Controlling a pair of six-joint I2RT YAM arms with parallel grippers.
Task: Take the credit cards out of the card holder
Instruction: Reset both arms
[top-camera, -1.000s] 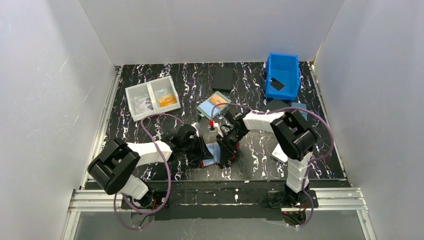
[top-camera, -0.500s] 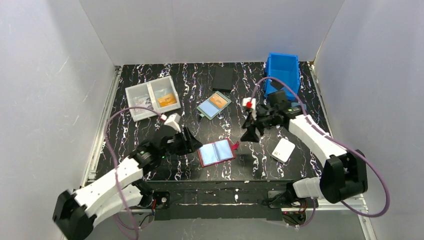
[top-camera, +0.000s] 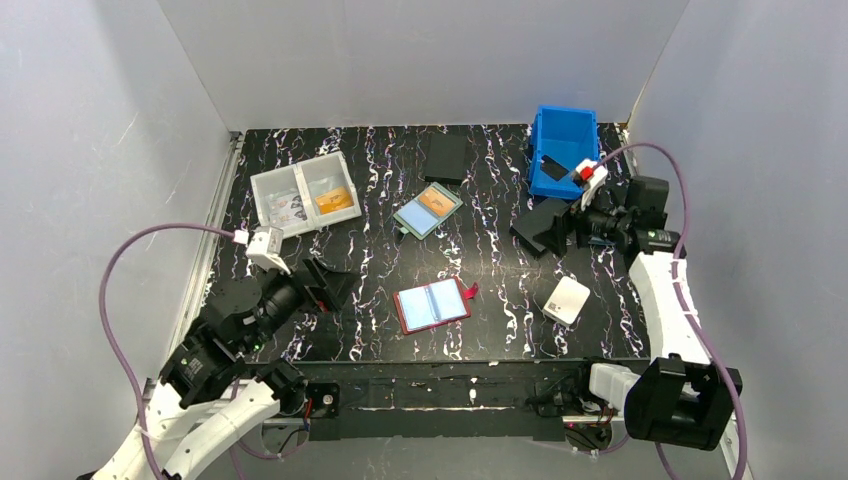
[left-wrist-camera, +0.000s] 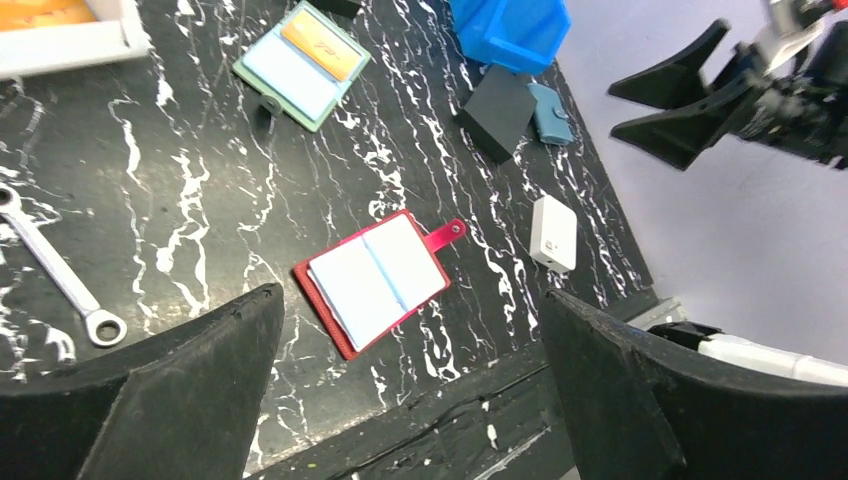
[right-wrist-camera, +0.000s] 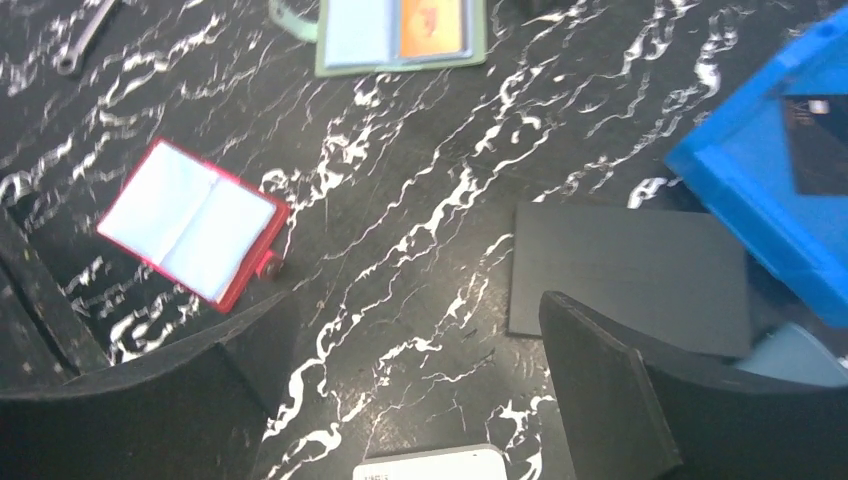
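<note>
The card holder (top-camera: 432, 305) lies spread open and flat on the black marbled table, near its front edge, its red snap tab pointing right. Pale-blue card sleeves (left-wrist-camera: 350, 285) fill its two halves, with a fold line between them. My left gripper (top-camera: 335, 285) hangs open in the air to the holder's left, holding nothing. In the left wrist view the card holder (left-wrist-camera: 375, 280) sits far below the left gripper (left-wrist-camera: 412, 296). My right gripper (top-camera: 545, 228) is raised at the right, open and empty. The right wrist view has the card holder (right-wrist-camera: 190, 222) down at the left of the right gripper (right-wrist-camera: 415, 300).
A teal-framed case with an orange card (top-camera: 427, 210) lies behind the holder. A white divided box (top-camera: 303, 195) stands back left and a blue bin (top-camera: 563, 150) back right. There is a white device (top-camera: 567, 298), a black slab (right-wrist-camera: 625, 265) and a wrench (left-wrist-camera: 55, 265).
Both arms have drawn back and up from the card holder, left arm leftward, right arm rightward. Both grippers opened wide. The holder stays lying open on the table.
</note>
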